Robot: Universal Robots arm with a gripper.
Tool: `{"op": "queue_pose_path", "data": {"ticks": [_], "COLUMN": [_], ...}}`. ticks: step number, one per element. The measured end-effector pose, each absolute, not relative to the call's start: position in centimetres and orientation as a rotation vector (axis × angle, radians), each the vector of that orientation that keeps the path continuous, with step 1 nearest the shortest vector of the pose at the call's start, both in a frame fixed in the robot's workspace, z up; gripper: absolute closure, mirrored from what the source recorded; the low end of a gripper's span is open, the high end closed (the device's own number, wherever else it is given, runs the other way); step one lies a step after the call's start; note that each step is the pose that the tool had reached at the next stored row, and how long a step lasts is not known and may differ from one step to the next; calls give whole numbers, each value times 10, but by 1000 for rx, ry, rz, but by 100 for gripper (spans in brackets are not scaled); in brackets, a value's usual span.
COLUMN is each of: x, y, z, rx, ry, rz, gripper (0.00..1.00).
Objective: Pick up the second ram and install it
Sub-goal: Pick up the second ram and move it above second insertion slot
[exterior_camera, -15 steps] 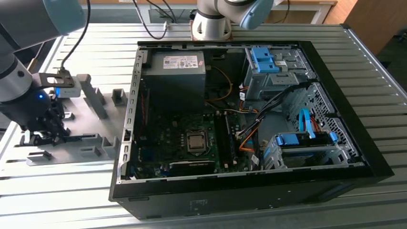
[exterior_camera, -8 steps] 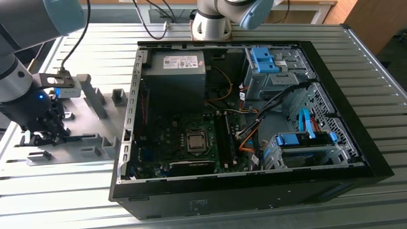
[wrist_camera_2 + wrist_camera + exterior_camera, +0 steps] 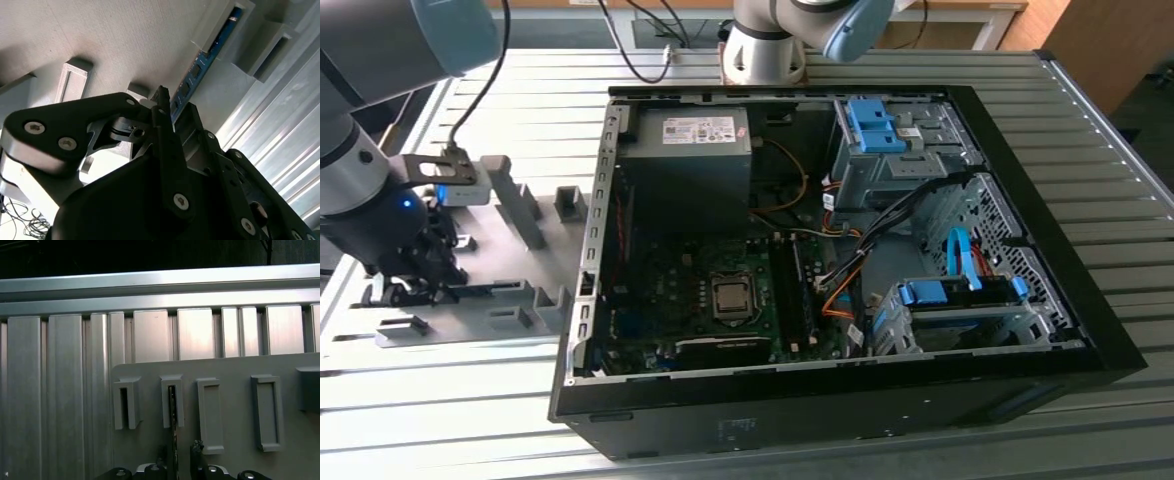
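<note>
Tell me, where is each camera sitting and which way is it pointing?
Exterior view: off the arm, looking down on computer case and holder plate; arm and hand at the exterior view's left.
First wrist view: on the arm, facing the holder plate and the ram edge-on; the hand shows.
Second wrist view: on the arm, looking past the hand at the ram.
Both wrist views share ram and hand.

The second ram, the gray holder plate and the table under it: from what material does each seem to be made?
The second ram: likely laminated circuit board, a thin flat strip with small dark chips and a slight gloss. The holder plate: probably plastic, matte gray with a fine grainy surface. The table: seemingly aluminium, silvery ribbed profiles with bright reflections.
</note>
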State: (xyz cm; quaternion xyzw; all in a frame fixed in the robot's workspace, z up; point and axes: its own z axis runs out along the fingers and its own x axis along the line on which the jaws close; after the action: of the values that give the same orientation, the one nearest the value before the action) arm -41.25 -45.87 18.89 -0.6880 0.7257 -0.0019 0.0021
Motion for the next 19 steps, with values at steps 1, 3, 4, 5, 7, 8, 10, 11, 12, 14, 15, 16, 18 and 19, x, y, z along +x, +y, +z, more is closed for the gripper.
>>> {"op": "queue_pose_path", "data": {"ticks": [1,3,4,5,7,8,10,11,12,14,15,16,18,19], "x": [-413,-413,-413,-413,-413,-413,-413,-413,-413,-413,-413,-413,-413,-413], "y": [-459,-459,-459,-459,-459,-459,-459,-459,-459,-459,-459,-459,-459,-459], "z": [188,188,188,188,188,188,188,188,188,188,188,188,188,188], "rx": [-2159,-2159,-2159,-2159,-2159,-2159,-2159,-2159,-2159,-2159,-2159,-2159,-2159,-2159], "ry": [2277,2277,2277,2277,2277,2277,2277,2277,2277,2277,2277,2277,2277,2277], "rz": [-6,-6,-6,-6,-6,-6,-6,-6,-6,-6,-6,-6,-6,-6], "gripper": [68,68,68,69,76,76,76,76,76,78,78,85,86,86]}}
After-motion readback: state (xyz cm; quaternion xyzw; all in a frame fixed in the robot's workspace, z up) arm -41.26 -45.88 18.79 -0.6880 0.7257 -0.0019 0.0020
